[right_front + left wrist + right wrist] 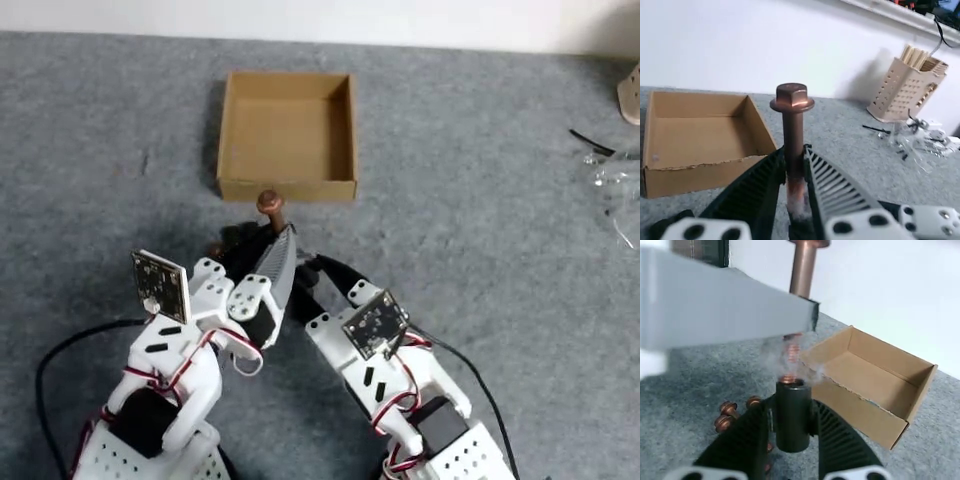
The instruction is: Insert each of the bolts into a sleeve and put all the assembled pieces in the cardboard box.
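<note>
A copper bolt (pixel 792 125) stands head up, with my left gripper (pixel 794 167) shut on its shank. In the high view the bolt's head (pixel 269 203) sits just in front of the cardboard box (pixel 288 186). My right gripper (pixel 790 427) is shut on a black sleeve (pixel 791 415), held upright right under the bolt. The bolt's threaded tip (pixel 790 360) reaches the sleeve's top opening. A left gripper finger (pixel 725 305) crosses the right wrist view above the sleeve. The box (pixel 900 412) is open and holds nothing I can see.
Several loose copper bolts (pixel 727 416) lie on the grey carpet beside the sleeve. A pale perforated holder with wooden sticks (pixel 905 82) and clear plastic bags of small parts (pixel 920 140) sit at the far right. Black cables trail behind both arms.
</note>
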You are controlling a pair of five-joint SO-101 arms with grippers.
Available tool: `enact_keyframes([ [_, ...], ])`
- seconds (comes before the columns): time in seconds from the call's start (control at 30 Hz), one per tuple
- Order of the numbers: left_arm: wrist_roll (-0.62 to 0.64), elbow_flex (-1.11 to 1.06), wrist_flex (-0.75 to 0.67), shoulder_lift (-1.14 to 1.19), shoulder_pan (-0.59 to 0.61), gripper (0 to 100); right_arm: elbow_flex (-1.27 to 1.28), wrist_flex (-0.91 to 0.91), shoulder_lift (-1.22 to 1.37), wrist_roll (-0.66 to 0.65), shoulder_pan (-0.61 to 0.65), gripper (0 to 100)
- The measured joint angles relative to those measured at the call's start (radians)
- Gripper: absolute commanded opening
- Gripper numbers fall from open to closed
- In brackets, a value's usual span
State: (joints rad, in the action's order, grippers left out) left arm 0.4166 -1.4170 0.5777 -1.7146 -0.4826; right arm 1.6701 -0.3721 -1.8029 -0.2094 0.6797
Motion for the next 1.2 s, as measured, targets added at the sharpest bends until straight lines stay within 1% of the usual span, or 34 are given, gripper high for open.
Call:
enact_keyframes([
  [0.17, 0.000, 0.011, 0.005, -0.002, -0.025, 1, 0.000, 0.000, 0.000, 0.000, 0.002, 0.5],
  [0.63, 0.000, 0.011, -0.015, 0.000, -0.026, 1, 0.000, 0.000, 0.000, 0.000, -0.002, 0.5],
  [0.87, 0.005, -0.115, -0.172, 0.002, 0.015, 1, 0.000, 0.002, 0.000, 0.002, -0.005, 0.5],
  [1.2, 0.006, -0.124, -0.175, 0.002, 0.021, 1, 0.000, 0.002, 0.000, 0.002, -0.005, 0.5],
])
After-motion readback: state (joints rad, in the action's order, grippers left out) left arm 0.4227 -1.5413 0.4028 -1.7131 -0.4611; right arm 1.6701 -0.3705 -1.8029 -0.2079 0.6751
